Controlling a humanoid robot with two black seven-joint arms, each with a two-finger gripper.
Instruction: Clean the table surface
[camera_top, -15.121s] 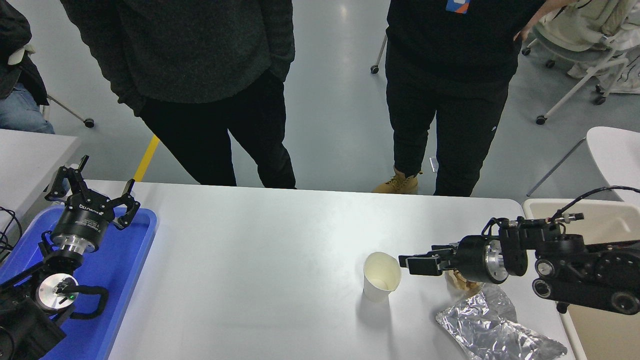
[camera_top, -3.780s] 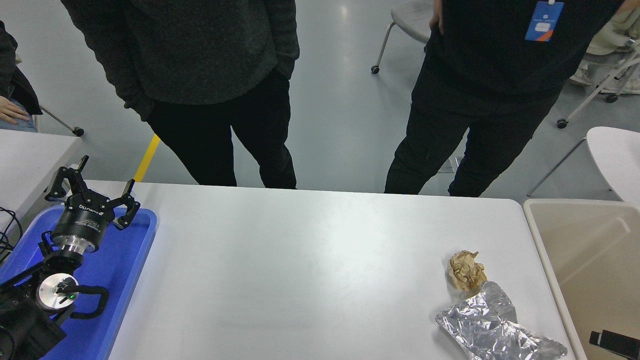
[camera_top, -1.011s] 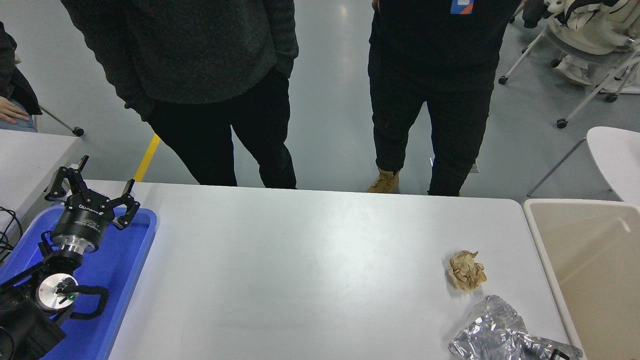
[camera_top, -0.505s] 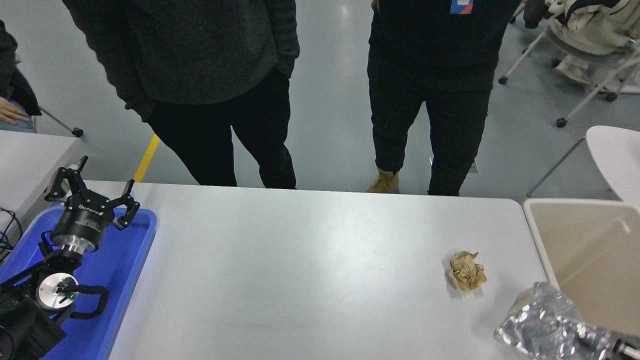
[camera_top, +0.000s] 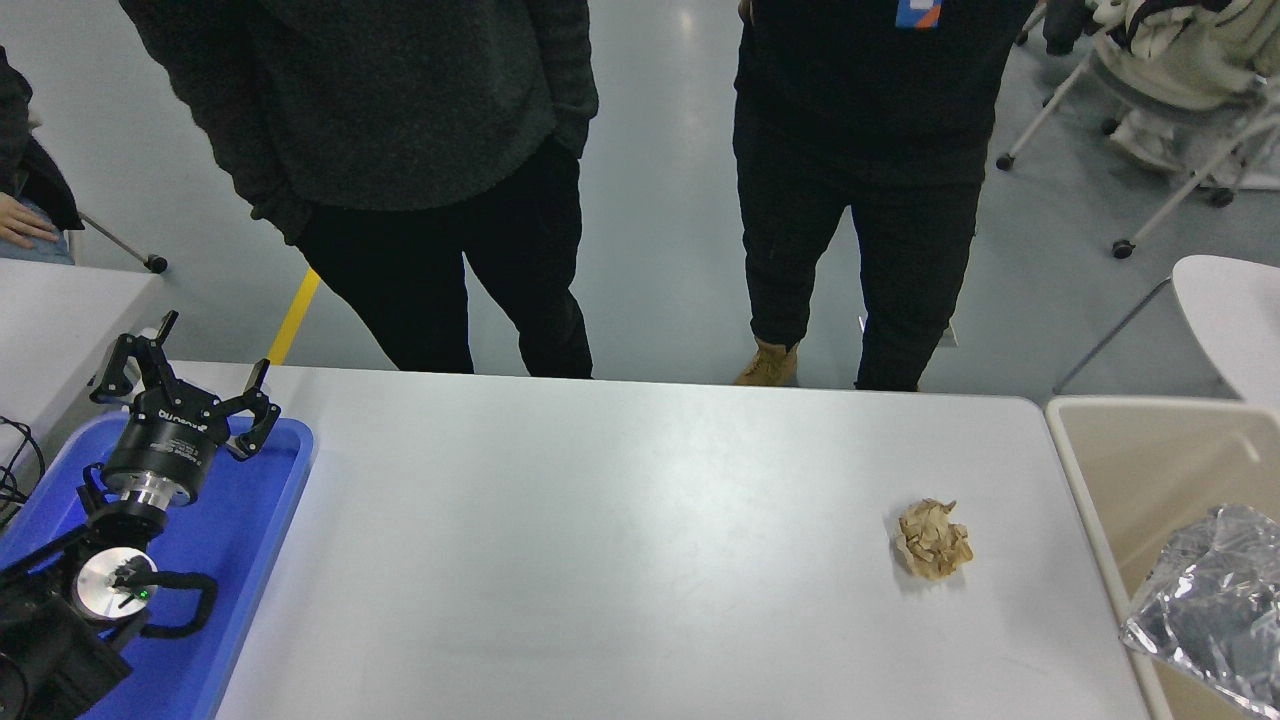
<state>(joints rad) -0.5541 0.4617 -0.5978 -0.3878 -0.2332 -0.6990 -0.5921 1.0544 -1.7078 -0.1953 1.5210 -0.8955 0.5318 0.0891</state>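
The white table surface (camera_top: 600, 520) fills the middle of the head view. A crumpled brown paper ball (camera_top: 933, 540) lies on it toward the right end. A crinkled silver foil wrapper (camera_top: 1200, 595) hangs over the beige bin (camera_top: 1085, 470) at the right edge, off the tabletop; whatever holds it is out of frame. My right gripper does not show. My left gripper (camera_top: 190, 378) is parked open over the blue tray at the lower left, with nothing between its fingers.
The blue tray (camera_top: 255, 520) sits at the table's left end under my left arm. Two people in dark clothes stand close to the far edge. A second white table (camera_top: 60, 310) is at the far left, and chairs stand at the upper right.
The foil wrapper has risen from the table's near right corner and moved right, over the bin. The paper ball and left arm have not moved. The paper cup seen earliest is gone.
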